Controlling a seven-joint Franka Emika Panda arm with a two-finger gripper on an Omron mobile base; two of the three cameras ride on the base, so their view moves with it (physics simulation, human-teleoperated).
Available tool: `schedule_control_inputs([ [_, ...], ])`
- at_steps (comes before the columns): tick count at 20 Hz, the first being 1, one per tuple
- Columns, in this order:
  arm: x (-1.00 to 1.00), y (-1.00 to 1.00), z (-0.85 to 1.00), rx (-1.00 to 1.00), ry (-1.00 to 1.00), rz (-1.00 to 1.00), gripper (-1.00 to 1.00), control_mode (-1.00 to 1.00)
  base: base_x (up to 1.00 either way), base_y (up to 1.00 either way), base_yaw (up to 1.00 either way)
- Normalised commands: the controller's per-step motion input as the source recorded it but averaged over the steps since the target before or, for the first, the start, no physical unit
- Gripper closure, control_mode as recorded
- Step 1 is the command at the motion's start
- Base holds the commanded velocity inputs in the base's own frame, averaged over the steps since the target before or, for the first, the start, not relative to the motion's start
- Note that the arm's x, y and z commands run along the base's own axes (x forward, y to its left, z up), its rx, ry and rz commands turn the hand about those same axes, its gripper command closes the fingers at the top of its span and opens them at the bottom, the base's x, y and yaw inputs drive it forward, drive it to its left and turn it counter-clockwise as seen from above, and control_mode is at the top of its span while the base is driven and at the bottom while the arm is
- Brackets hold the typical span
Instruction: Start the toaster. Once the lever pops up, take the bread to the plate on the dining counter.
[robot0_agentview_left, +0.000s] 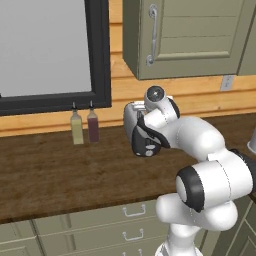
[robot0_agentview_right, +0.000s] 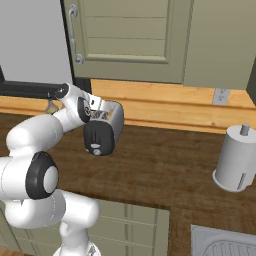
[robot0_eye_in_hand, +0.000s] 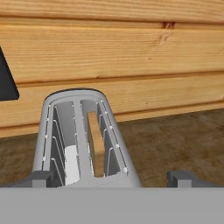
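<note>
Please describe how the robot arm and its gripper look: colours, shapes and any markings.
The arm is glossy white, built of rounded, thick segments joined by dark collars. One round joint cap shows a grey disc. The gripper ends in two small dark grey, blocky fingertips. No cables or markings are visible.

A dark brown wood-grain countertop (robot0_agentview_left: 55, 175) runs along a back wall of horizontal light wooden planks (robot0_eye_in_hand: 109, 57). Olive-green base cabinets with drawers and metal handles (robot0_agentview_left: 100, 225) sit beneath its front edge. An olive-green upper wall cabinet with a metal handle (robot0_agentview_left: 190, 35) hangs above. A black-framed window with a pale grey pane (robot0_agentview_left: 47, 47) occupies the wall at the left. A white wall socket (robot0_agentview_right: 220, 96) is set into the planks. A grey metal sink (robot0_agentview_right: 225, 245) is recessed at the countertop's front right corner.
</note>
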Motion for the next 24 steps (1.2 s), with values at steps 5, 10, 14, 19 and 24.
schedule_control_inputs([
  [5,0.00,0.00,0.00,0.00,0.00,0.00,-1.00,-1.00,0.00,0.00,0.00],
  [10,0.00,0.00,0.00,0.00,0.00,0.00,-1.00,-1.00,0.00,0.00,0.00],
  [14,0.00,0.00,0.00,0.00,0.00,0.00,-1.00,-1.00,0.00,0.00,0.00],
  [19,0.00,0.00,0.00,0.00,0.00,0.00,-1.00,-1.00,0.00,0.00,0.00],
  [24,0.00,0.00,0.00,0.00,0.00,0.00,-1.00,-1.00,0.00,0.00,0.00],
])
